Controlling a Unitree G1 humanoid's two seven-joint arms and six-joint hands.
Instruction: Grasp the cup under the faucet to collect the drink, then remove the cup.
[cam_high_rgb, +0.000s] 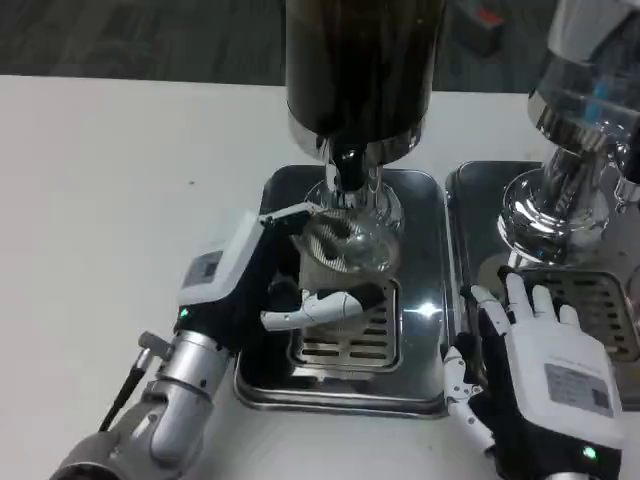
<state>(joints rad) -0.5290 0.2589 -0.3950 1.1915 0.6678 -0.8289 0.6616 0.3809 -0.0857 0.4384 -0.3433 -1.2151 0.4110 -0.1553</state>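
Observation:
A clear ribbed plastic cup (338, 252) stands on the drip grate (352, 345) directly below the black faucet (346, 165) of the dark drink dispenser (360, 60). My left hand (262, 285) grips the cup from its left side, with its thumb across the cup's lower front and its fingers behind the cup. My right hand (540, 375) is open, fingers spread, at the near left part of the second dispenser's tray (470, 230), apart from the cup. Whether liquid is in the cup is unclear.
The chrome drip tray (420, 300) of the dark dispenser sits in the middle of the white table (110, 220). A second dispenser with a chrome base (560, 200) stands at the right. Bare table lies to the left.

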